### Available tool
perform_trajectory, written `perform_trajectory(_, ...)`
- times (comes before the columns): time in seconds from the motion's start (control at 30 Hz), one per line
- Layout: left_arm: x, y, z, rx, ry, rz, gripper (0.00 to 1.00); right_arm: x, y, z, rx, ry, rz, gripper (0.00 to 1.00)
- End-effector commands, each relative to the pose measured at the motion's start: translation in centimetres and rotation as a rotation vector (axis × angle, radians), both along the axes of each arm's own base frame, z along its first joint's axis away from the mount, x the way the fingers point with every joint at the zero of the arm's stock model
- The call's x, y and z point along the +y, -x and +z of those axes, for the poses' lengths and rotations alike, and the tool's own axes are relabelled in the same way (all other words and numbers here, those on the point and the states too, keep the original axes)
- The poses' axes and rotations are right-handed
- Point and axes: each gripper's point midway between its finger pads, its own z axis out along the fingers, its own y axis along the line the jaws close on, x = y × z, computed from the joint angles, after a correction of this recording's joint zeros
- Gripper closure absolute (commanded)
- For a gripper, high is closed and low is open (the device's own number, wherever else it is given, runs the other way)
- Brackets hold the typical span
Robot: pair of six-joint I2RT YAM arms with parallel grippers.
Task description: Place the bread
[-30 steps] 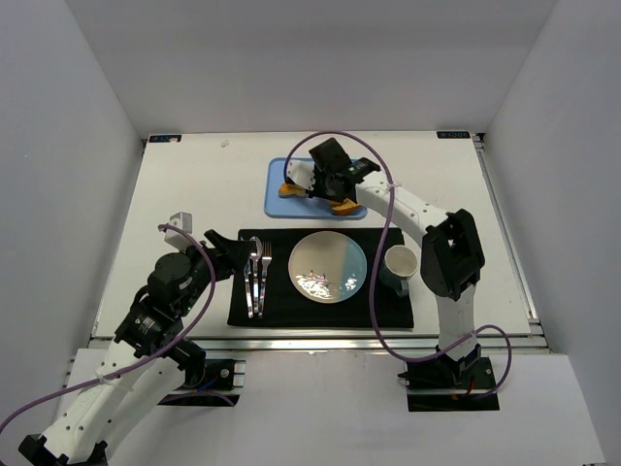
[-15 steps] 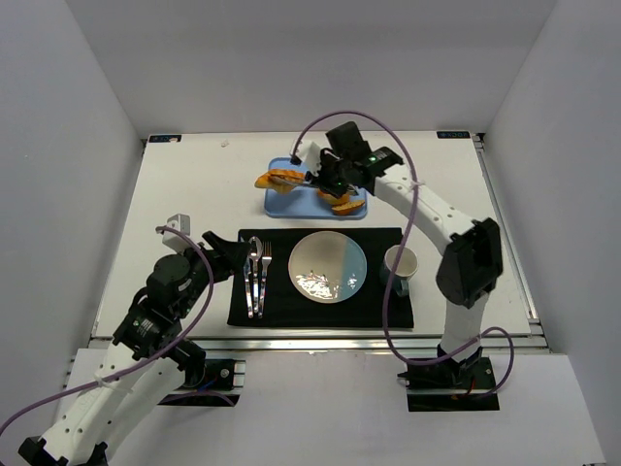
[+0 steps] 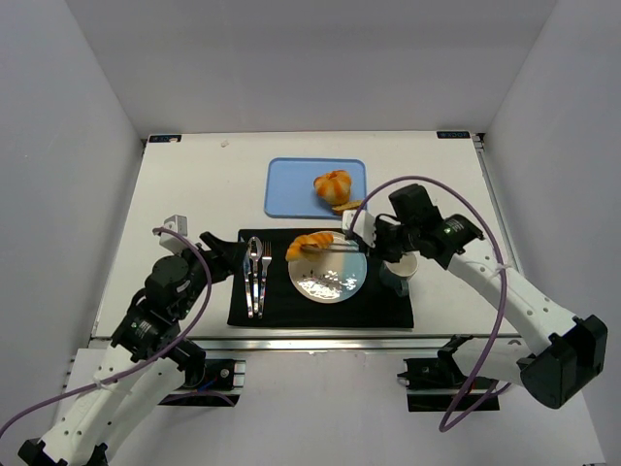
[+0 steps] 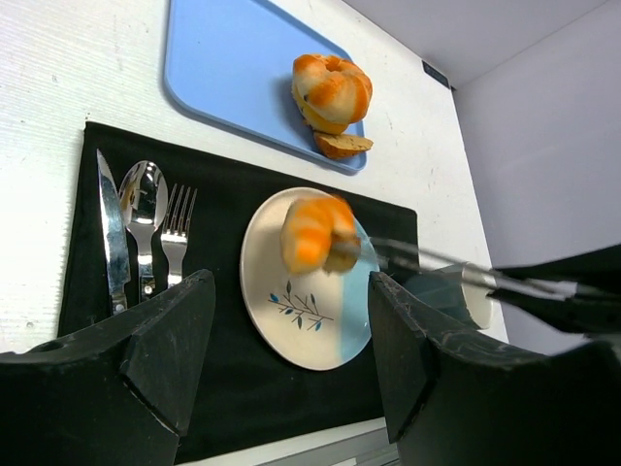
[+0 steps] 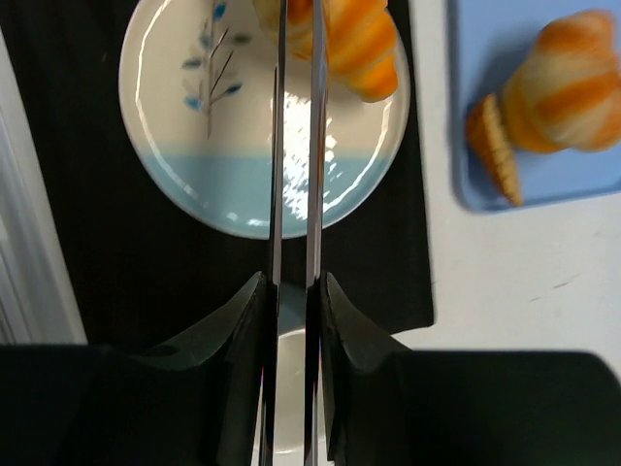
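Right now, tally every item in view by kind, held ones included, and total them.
Toy bakery items: 3 (the bread, bun, slice)
Cutlery: 3 (knife, spoon, fork)
Crockery: 2 (plate, mug)
Underlays: 2 (blue tray, black placemat)
Tongs: 1
Total: 11

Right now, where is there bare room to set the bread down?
The plate is bare across its middle and near half; the bread hangs in the tongs over its far-left rim. Crowded: cutlery on its left, cup close on its right. The blue tray's left half is free too.
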Motion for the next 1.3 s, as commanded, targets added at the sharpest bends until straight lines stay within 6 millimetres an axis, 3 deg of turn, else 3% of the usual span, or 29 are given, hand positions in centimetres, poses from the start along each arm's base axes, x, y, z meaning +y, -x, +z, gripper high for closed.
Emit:
perform_trajectory(0.0, -0.2, -0.2, 1.1, -0.015, 0.000, -0.007, 0.26, -1.1, 0.6, -1.9, -0.015, 0.049, 0.020, 0.93)
perform_trajectory(0.13, -0.7, -0.5, 1.2, -0.016, 0.001, -0.025, 0.26, -1.9, 0.7, -3.7, -0.003, 0.085, -0.005, 0.87)
perform_trajectory(0.23, -0.9, -0.6, 1.2, -0.017, 0.001, -0.028, 0.26, -2.2, 0.7, -4.6, 0.008, 0.109, -0.011, 0.74)
perform_trajectory(0.27, -0.9, -0.7, 1.3, -0.018, 0.002, -0.028, 0.26, -2.1, 0.7, -4.6, 0.011, 0.108, -0.009, 0.63)
perform_trajectory(0.37, -0.9, -0.7, 1.4, -0.021, 0.005, -0.028, 0.26, -1.7, 0.9, -3.8, -0.003, 0.072, 0.009, 0.47)
perform_trajectory(0.47, -0.8, -0.6, 1.4, -0.022, 0.007, -0.024, 0.26, -1.3, 1.1, -2.7, -0.023, 0.025, 0.007, 0.40)
perform_trajectory(0.57, -0.8, -0.5, 1.3, -0.019, 0.007, -0.025, 0.26, -1.1, 1.2, -1.9, -0.025, -0.004, 0.000, 0.40)
perform_trajectory(0.7, -0.8, -0.5, 1.1, -0.015, 0.002, -0.029, 0.26, -0.8, 1.4, -0.2, -0.041, -0.055, -0.014, 0.42)
perform_trajectory(0.9, -0.9, -0.6, 1.2, -0.021, 0.004, -0.031, 0.26, 0.0, 1.2, 3.2, -0.077, -0.170, -0.051, 0.53)
perform_trajectory(1.0, -0.9, -0.6, 1.2, -0.022, 0.006, -0.031, 0.26, -0.5, -0.5, 4.7, -0.067, -0.247, -0.167, 0.60)
perform_trajectory(1.03, -0.9, -0.6, 1.2, -0.022, 0.006, -0.031, 0.26, -0.9, -1.3, 5.1, -0.065, -0.269, -0.215, 0.67)
perform_trajectory(1.13, -0.9, -0.5, 1.3, -0.026, 0.009, -0.031, 0.26, -4.1, -5.3, 5.9, -0.035, -0.345, -0.443, 0.93)
perform_trajectory(1.17, -0.9, -0.5, 1.4, -0.027, 0.009, -0.031, 0.26, -6.5, -7.0, 5.7, -0.039, -0.350, -0.550, 0.97)
perform_trajectory(1.23, -1.0, -0.5, 1.2, -0.026, 0.008, -0.035, 0.26, -9.4, -9.2, 4.6, -0.029, -0.361, -0.710, 1.00)
perform_trajectory(1.27, -1.0, -0.6, 1.3, -0.029, 0.011, -0.037, 0.26, -12.4, -10.2, 2.6, -0.007, -0.349, -0.827, 1.00)
